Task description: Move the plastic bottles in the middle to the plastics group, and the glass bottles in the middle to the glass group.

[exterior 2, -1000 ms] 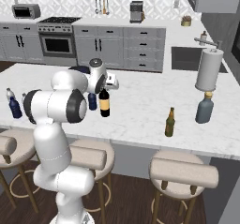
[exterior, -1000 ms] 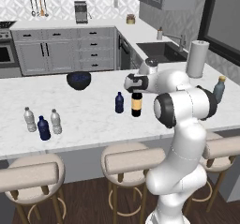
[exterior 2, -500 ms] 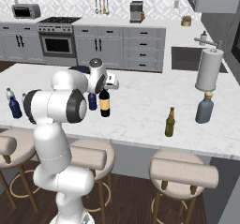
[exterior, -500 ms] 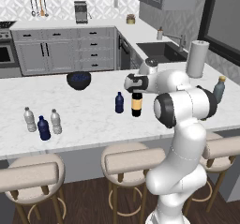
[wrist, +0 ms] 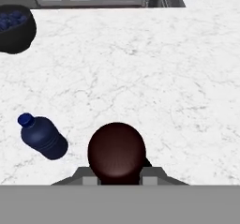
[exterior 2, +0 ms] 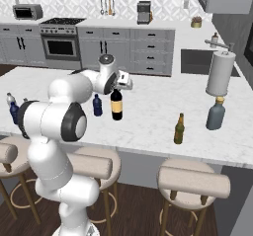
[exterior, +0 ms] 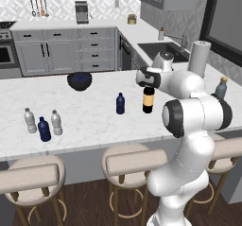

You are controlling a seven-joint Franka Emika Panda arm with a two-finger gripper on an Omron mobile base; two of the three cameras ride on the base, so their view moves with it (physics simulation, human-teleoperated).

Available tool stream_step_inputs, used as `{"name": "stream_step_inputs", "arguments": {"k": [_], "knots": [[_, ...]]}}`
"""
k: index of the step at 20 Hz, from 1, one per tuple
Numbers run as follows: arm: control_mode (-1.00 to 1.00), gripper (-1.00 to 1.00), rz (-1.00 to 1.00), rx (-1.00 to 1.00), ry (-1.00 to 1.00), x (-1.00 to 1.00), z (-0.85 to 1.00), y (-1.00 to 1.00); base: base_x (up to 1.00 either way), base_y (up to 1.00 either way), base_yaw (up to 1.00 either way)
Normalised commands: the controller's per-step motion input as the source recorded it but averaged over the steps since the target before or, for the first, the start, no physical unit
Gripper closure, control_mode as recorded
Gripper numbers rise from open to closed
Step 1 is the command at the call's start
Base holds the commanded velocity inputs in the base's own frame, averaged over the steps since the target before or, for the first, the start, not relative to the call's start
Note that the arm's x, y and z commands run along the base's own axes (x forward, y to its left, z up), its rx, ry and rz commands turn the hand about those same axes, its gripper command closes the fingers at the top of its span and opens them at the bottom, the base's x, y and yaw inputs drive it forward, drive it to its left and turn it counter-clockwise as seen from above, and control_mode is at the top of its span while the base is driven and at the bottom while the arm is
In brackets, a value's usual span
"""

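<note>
The tall black wine bottle (exterior: 148,101) (exterior 2: 116,107) with a tan label hangs upright just above mid-counter. My gripper (exterior: 148,81) (exterior 2: 117,86) is shut on its narrow neck; the hand view looks straight down on its dark round top (wrist: 116,153). Just left of it stands a small dark blue plastic bottle (exterior: 120,103) (exterior 2: 97,105) (wrist: 43,137). The plastics group (exterior: 44,126) of clear and dark blue bottles is at the counter's left end. The glass group, a grey-blue bottle (exterior 2: 216,114) (exterior: 220,88) and an amber bottle (exterior 2: 179,129), is at the right end.
A dark bowl (exterior: 79,80) (wrist: 14,28) sits behind the middle bottles. A paper towel roll (exterior: 198,58) (exterior 2: 220,73) stands at the back right, near the sink (exterior: 158,51). Bar stools (exterior: 133,160) line the counter's near edge.
The jaws have closed the last bit onto the wine bottle's neck. The arm has carried it a little to the right; the other bottles stand where they were.
</note>
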Motion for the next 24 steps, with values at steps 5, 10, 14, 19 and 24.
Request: {"name": "stream_step_inputs", "arguments": {"k": [5,10,14,19,24], "knots": [[-1.0,1.0,-0.12,0.0,0.0,-0.06,0.17,-0.85,0.0,0.0,0.0],[-1.0,1.0,-0.13,0.0,0.0,-0.27,0.0,-0.81,0.0,0.0,0.0],[-1.0,1.0,-0.12,0.0,0.0,-0.41,0.0,-0.74,0.0,0.0,0.0],[-1.0,1.0,-0.13,0.0,0.0,-0.22,0.0,-0.52,0.0,0.0,0.0],[-1.0,1.0,-0.17,0.0,0.0,-0.03,0.0,-0.39,0.0,0.0,0.0]]}}
